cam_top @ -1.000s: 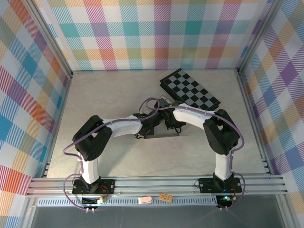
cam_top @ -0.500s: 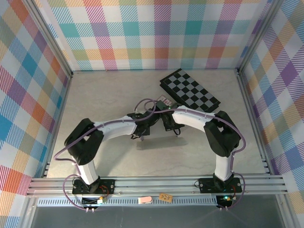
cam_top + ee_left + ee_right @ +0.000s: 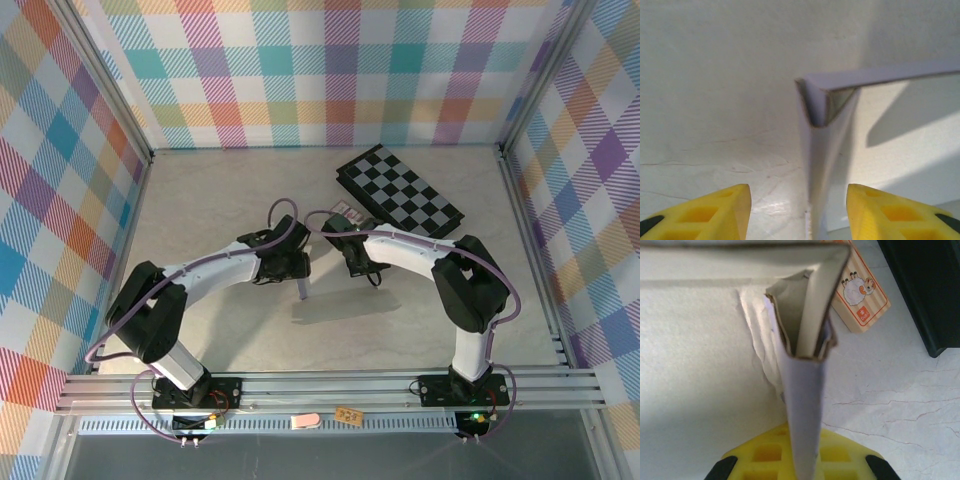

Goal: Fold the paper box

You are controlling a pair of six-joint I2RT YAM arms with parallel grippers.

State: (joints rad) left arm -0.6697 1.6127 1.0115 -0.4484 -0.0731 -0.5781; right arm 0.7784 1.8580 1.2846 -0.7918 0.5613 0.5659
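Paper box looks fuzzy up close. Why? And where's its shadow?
Right wrist view: the paper box sits very near the lens, so its near edge blurs. Top external view: its soft grey shadow lies on the table, toward the arm bases.

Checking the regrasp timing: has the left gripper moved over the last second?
Yes. In the top view the left gripper has lifted a little, with hardly any sideways shift of its fingers. Its fingers are open on either side of the paper box corner.
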